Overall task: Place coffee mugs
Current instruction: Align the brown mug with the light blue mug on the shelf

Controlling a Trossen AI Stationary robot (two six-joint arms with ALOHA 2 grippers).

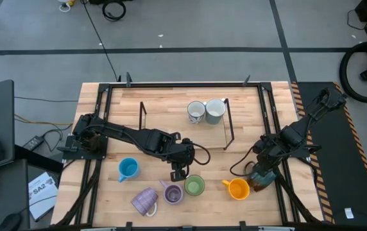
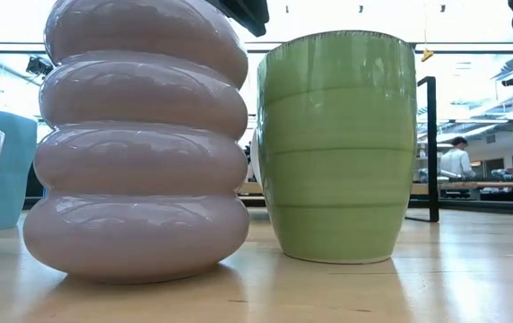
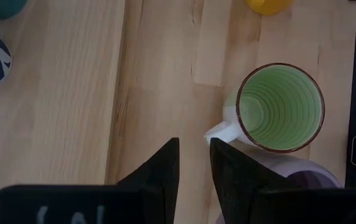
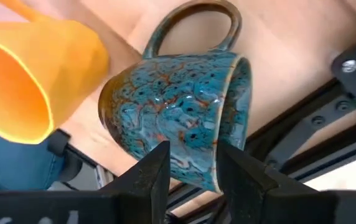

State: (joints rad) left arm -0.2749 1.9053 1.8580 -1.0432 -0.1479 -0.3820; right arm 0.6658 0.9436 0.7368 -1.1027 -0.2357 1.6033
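Observation:
My right gripper [image 4: 193, 152] is shut on the dark brown-teal glazed mug [image 4: 178, 106] near the table's right rail, beside the orange mug [image 1: 237, 188]. My left gripper [image 3: 194, 142] hangs above mid-table, narrowly open with bare wood between its fingers, right next to the green mug's [image 3: 281, 107] white handle [image 3: 218, 132]. The blue mug and a ribbed lilac mug stand along the near side, where a second lilac mug lies on its side. The patterned white mug [image 1: 196, 111] and the pale teal mug [image 1: 215, 110] stand at the far side. My right gripper has the glazed mug's body [image 4: 193, 163] between its two fingers, near the rim end, coming from above and slanting down. The mug lies on its side in the hold, handle [image 4: 193, 25] pointing away. The fingers hide the contact, and whether it is clear of the table does not show. My left gripper: neither fingertip [image 3: 218, 149] touches the green mug's handle.
A black wire rack [image 1: 183, 122] stands round the two far mugs. Black frame rails [image 1: 280, 167] run along the table's left and right sides. The near mugs are close together in a row [image 2: 140, 135], with bare wood between them and the rack.

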